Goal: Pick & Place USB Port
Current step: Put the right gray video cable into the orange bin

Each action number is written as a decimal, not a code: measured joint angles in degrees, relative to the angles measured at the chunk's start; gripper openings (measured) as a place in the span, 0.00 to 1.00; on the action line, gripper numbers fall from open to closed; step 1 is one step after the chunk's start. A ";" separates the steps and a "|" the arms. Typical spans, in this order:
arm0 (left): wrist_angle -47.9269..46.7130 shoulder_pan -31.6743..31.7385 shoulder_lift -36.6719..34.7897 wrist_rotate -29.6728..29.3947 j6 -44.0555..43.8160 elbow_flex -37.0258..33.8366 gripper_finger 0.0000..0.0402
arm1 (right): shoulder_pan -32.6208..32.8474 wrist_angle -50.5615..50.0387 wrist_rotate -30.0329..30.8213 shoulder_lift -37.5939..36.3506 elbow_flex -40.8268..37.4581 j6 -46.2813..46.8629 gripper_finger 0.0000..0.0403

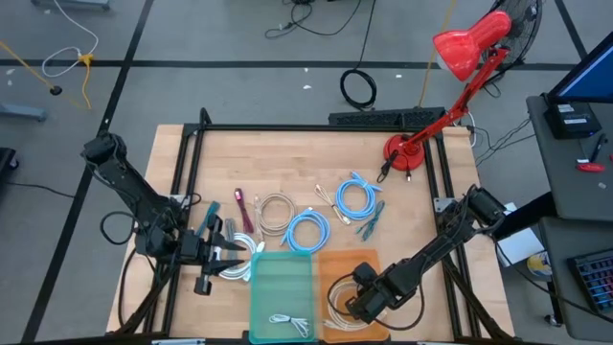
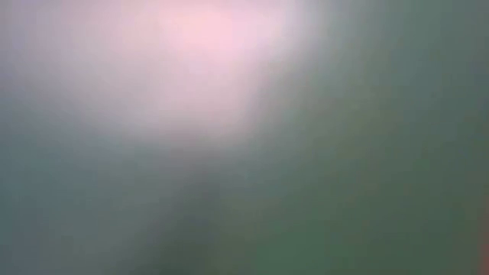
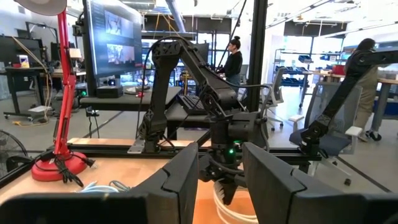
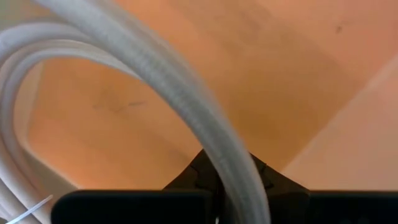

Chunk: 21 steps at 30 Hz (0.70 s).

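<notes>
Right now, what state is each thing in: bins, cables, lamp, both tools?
Orange bin: holds a white cable.
Green bin: holds a small white cable.
Right tool: in the orange bin, shut on the white cable.
Left tool: open, over a white coil.
Lamp: upright.

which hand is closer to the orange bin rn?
Right. The right hand is down inside the orange bin, shut on the white cable coiled there. The left hand sits on the far side of the green bin, over the table by another white coil.
</notes>
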 joint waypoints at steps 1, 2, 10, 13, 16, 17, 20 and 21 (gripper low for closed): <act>0.01 -0.03 0.00 0.00 -0.01 0.00 0.32 | -0.02 0.02 0.00 0.01 0.00 -0.10 0.03; 0.00 -0.04 0.00 0.00 -0.02 0.00 0.32 | -0.10 0.04 0.00 0.01 0.00 -0.24 0.03; 0.00 -0.04 0.00 0.00 -0.11 0.00 0.32 | -0.90 0.90 0.18 0.01 0.00 -5.07 0.03; -0.15 -0.04 0.00 0.00 -0.20 0.00 0.32 | -1.02 2.29 0.33 0.01 -0.02 -6.73 0.03; -0.33 -0.04 0.00 0.00 -0.20 0.00 0.32 | -1.08 3.74 0.28 0.01 -0.03 -6.94 0.03; -0.33 -0.04 0.00 0.00 -0.20 0.00 0.32 | -1.09 4.33 0.28 0.02 -0.04 -6.94 0.03; -0.35 -0.04 0.00 0.00 -0.20 0.00 0.32 | -1.09 6.05 0.33 0.03 -0.04 -8.00 0.03; -0.35 -0.04 0.00 0.00 -0.21 0.00 0.32 | -1.09 6.25 0.31 0.03 -0.04 -8.88 0.03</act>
